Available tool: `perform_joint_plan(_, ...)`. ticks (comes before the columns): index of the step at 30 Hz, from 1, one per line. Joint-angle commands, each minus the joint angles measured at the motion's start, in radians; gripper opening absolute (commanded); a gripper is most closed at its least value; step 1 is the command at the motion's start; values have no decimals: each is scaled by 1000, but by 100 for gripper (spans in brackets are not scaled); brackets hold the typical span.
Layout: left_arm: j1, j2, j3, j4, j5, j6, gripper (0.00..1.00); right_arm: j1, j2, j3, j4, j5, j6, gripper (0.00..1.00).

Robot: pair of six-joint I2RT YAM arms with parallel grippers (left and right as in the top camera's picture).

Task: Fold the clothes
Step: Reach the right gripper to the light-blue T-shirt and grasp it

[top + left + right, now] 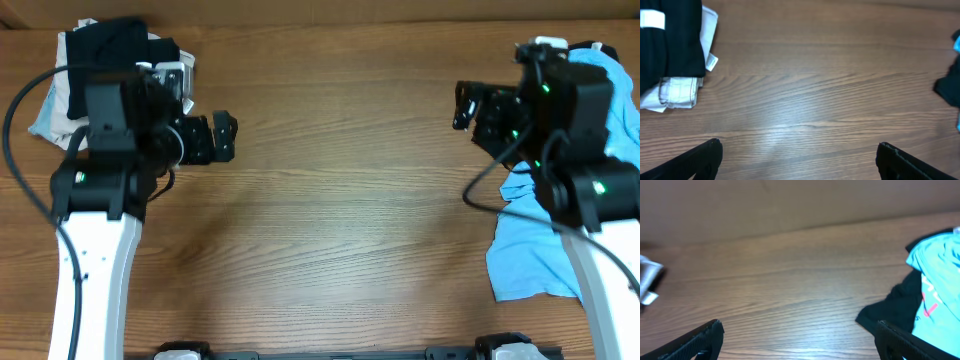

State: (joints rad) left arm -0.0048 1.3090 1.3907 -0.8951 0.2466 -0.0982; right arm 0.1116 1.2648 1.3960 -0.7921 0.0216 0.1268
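Left gripper (228,136): fingers spread wide, over bare wood, apart from the cloth.
Right gripper (461,106): fingers spread wide, near the shirt, not touching it.
Light blue T-shirt (530,255): crumpled at the right table edge, partly under the right arm.
Black garment (110,45): far-left corner, lying on white cloth (677,92).
Table (340,220): wood grain.

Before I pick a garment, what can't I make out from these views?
- Blue T-shirt: overhead, the right arm covers its middle and the frame edge cuts it; print unreadable.
- Black garment on white cloth: overhead, the left arm hides its near side; left wrist view cuts it at the left edge.
- Dark shape beside the T-shirt: right wrist view, blurred; cannot tell what it is.
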Motion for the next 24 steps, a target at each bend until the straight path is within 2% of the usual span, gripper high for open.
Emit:
perform_joint_plan(1,6,95,24,24,-26,18,100,-48,89,25,22,67,20,100)
perform_joint_plan(12,3,205,24,59,-26,35,100,-481,375,25,33,55,193,98)
perform_joint_plan(18,2,206,24,82,-24,35,100,-621,547,25,82,56,221,90)
perform_joint_plan(24,-5,206,24,82,-24,35,100,-697,653,25,94,45,238,90)
